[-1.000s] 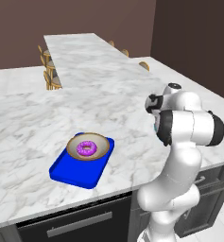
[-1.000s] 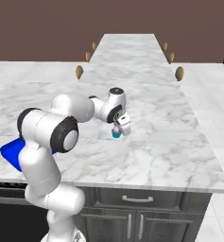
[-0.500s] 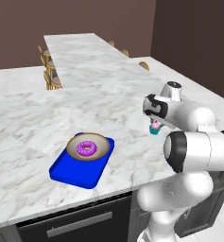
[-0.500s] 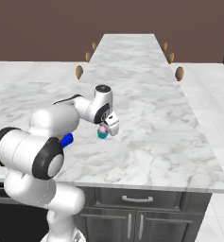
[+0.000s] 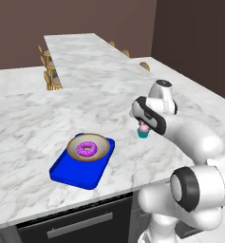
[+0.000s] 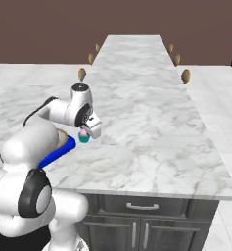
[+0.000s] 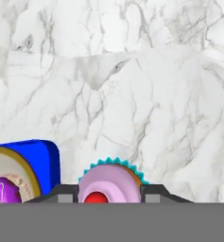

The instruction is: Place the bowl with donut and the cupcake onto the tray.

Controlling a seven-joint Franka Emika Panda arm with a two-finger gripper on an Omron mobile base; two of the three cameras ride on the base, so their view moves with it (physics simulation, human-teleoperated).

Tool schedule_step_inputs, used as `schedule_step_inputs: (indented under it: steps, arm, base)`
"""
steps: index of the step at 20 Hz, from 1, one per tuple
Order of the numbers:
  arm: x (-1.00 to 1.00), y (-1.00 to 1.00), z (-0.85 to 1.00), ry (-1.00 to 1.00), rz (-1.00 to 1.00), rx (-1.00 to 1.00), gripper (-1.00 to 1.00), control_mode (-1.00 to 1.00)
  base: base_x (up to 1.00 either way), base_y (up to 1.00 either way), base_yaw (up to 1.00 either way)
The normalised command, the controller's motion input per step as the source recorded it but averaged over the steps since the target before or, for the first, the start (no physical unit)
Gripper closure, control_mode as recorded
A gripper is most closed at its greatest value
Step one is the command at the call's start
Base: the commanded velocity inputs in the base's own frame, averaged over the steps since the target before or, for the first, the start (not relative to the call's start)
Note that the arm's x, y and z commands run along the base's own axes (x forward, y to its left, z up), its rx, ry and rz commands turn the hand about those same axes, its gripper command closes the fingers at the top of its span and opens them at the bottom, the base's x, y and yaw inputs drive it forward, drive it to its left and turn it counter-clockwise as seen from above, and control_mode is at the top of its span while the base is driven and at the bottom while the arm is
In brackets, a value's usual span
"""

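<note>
The blue tray (image 5: pixel 72 177) lies near the counter's front edge. On it stands the tan bowl (image 5: pixel 100 142), and the purple-iced donut (image 5: pixel 87 149) rests inside the bowl. My gripper (image 5: pixel 143 126) hovers over the marble to the right of the tray, shut on the small cupcake (image 5: pixel 143 131) with its pink top and green wrapper. From the right base view the cupcake (image 6: pixel 84 136) hangs under the gripper (image 6: pixel 86 130), just beyond the tray's (image 6: pixel 57 154) edge. In the hand view the cupcake (image 7: pixel 109 179) sits between my fingertips (image 7: pixel 154 191), with the tray corner (image 7: pixel 45 157), bowl (image 7: pixel 14 166) and donut (image 7: pixel 0 190) at lower left.
The white marble counter (image 5: pixel 47 118) spreads around the tray, and a long island (image 5: pixel 85 57) runs away behind it. Wooden stools (image 5: pixel 50 78) line the island's sides. The counter's front edge (image 6: pixel 151 188) drops to dark cabinets.
The arm has swung left across the counter with the cupcake in its grip and brought it close to the tray's right edge. Tray, bowl and donut have stayed put.
</note>
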Motion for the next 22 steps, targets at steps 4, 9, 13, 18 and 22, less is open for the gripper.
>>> schedule_step_inputs:
  steps: [4,9,13,18,22]
  arm:
    - [-0.49,0.81,0.14,0.00,0.09,0.00,1.00,-1.00]
    - [-0.44,0.90,0.03,-0.01,0.09,0.00,1.00,-1.00]
    - [-0.39,1.00,0.00,-0.04,0.09,0.00,1.00,-1.00]
    - [-0.29,1.00,-0.01,-0.06,0.07,-0.01,1.00,-1.00]
    - [-0.11,1.00,-0.03,-0.06,0.06,-0.01,1.00,-1.00]
  base:
    - [0.00,0.00,0.00]
    - [0.00,0.00,0.00]
    - [0.00,0.00,0.00]
    - [0.00,0.00,0.00]
    - [0.00,0.00,0.00]
